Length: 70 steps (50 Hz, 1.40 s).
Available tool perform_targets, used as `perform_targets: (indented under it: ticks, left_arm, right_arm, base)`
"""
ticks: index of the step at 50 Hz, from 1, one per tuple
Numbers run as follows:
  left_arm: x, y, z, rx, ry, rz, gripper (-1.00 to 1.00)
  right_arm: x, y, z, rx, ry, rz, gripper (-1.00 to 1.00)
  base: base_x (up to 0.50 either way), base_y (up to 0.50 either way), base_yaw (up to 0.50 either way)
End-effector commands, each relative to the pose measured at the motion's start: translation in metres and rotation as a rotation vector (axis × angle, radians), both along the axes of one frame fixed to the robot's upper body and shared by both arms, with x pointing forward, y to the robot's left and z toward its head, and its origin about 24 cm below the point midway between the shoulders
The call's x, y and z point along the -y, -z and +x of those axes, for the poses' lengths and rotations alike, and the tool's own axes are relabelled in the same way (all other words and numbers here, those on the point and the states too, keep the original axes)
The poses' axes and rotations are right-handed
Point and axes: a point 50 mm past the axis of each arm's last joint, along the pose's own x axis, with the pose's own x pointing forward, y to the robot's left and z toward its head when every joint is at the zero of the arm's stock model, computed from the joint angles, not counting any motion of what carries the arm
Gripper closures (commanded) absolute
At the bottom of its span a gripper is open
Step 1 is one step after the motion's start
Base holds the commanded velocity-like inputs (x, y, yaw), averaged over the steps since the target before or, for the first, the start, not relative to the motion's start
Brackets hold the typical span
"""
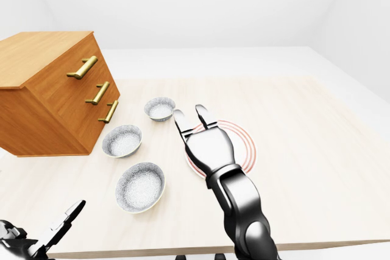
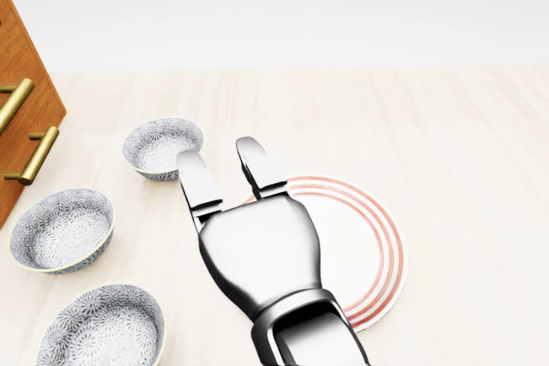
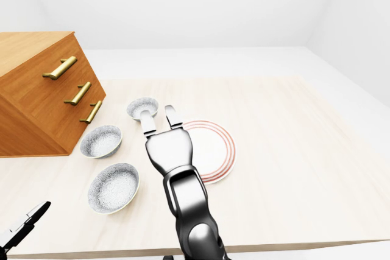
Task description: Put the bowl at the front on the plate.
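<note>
Three grey patterned bowls lie in a line at the left of the head view: top bowl (image 2: 163, 147), middle bowl (image 2: 62, 229), bottom bowl (image 2: 101, 327). A white plate (image 2: 364, 246) with red rings lies to their right. My right hand (image 2: 220, 156) reaches up from the bottom edge, palm down over the plate's left part. It is open and empty, its fingertips (image 2: 190, 160) just right of the top bowl's rim. My left hand (image 1: 58, 226) hangs low at the bottom left corner of the left-eye view, off the table, fingers apart and empty.
A wooden chest of drawers (image 1: 49, 89) with brass handles (image 1: 82, 68) stands on the table's left side, close to the bowls. The light wooden tabletop (image 1: 304, 150) stretches to the right of the plate. Its near edge (image 1: 317, 246) runs along the view's bottom.
</note>
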Motion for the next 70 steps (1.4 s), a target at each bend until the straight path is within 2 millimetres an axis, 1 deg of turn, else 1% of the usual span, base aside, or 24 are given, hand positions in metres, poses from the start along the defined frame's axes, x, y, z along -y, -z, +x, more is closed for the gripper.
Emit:
perform_targets:
  ticks: [1, 5, 8, 12, 16, 21, 22, 25, 31, 39, 45, 46, 49, 51, 59, 70]
  left_arm:
    - [0.0, 0.002, 0.001, -0.008, 0.002, -0.005, -1.0]
    - [0.0, -0.003, -0.003, 0.015, 0.003, -0.001, -1.0]
    - [0.0, 0.0, 0.0, 0.0, 0.003, -0.002, -1.0]
    - [0.0, 0.0, 0.0, 0.002, -0.002, 0.0, -1.0]
    - [0.0, 0.003, 0.001, -0.007, -0.001, -0.007, -1.0]
    - [0.0, -0.002, -0.001, 0.005, -0.003, 0.004, -1.0]
    - [0.0, 0.001, 0.001, -0.003, -0.003, -0.005, -1.0]
    - [0.0, 0.002, 0.001, -0.006, -0.001, -0.005, -1.0]
    - [0.0, 0.002, 0.001, -0.004, -0.003, -0.007, -1.0]
    - [0.0, 0.002, 0.001, -0.006, -0.004, -0.009, -1.0]
    - [0.0, 0.002, 0.0, -0.002, -0.003, -0.008, -1.0]
    - [0.0, 0.001, -0.001, -0.001, -0.003, -0.007, -1.0]
    - [0.0, 0.001, 0.0, -0.001, -0.002, -0.007, -1.0]
    - [0.0, 0.002, 0.0, -0.003, -0.002, -0.008, -1.0]
    - [0.0, 0.001, 0.0, 0.001, -0.002, -0.007, -1.0]
    - [0.0, 0.0, -0.001, 0.003, -0.002, -0.005, -1.0]
  right_arm:
    - [-0.018, 0.004, -0.008, -0.033, -0.102, 0.024, -1.0]
    - [-0.021, 0.001, -0.015, -0.025, -0.13, 0.042, -1.0]
    - [-0.024, 0.0, -0.02, -0.019, -0.155, 0.05, -1.0]
    - [-0.025, -0.004, -0.025, -0.001, -0.17, 0.055, -1.0]
    - [-0.031, -0.01, -0.033, 0.033, -0.193, 0.053, -1.0]
    - [-0.036, -0.006, -0.038, 0.017, -0.224, 0.048, -1.0]
    - [-0.037, -0.006, -0.039, 0.011, -0.234, 0.051, -1.0]
    - [-0.041, -0.007, -0.042, 0.028, -0.251, 0.035, -1.0]
    - [-0.045, -0.003, -0.047, 0.007, -0.279, 0.034, -1.0]
    - [-0.061, 0.012, -0.053, -0.067, -0.354, 0.008, -1.0]
    - [-0.066, 0.022, -0.057, -0.102, -0.382, -0.019, -1.0]
    - [-0.067, 0.021, -0.057, -0.1, -0.386, -0.017, -1.0]
    - [-0.065, 0.021, -0.055, -0.098, -0.379, -0.021, -1.0]
    - [-0.066, 0.018, -0.055, -0.083, -0.376, -0.016, -1.0]
    - [-0.062, 0.035, -0.053, -0.154, -0.381, -0.04, -1.0]
    - [-0.06, 0.036, -0.053, -0.162, -0.372, -0.036, -1.0]
  base:
    - [0.0, 0.0, 0.0]
    - [0.0, 0.0, 0.0]
    - [0.0, 0.0, 0.0]
    - [0.0, 0.0, 0.0]
    - [0.0, 0.0, 0.0]
    - [0.0, 0.0, 0.0]
    - [0.0, 0.0, 0.0]
    - [0.0, 0.0, 0.0]
    - [0.0, 0.0, 0.0]
    - [0.0, 0.0, 0.0]
    - [0.0, 0.0, 0.0]
    - [0.0, 0.0, 0.0]
    - [0.0, 0.0, 0.0]
    - [0.0, 0.0, 0.0]
    - [0.0, 0.0, 0.0]
    - [0.0, 0.0, 0.0]
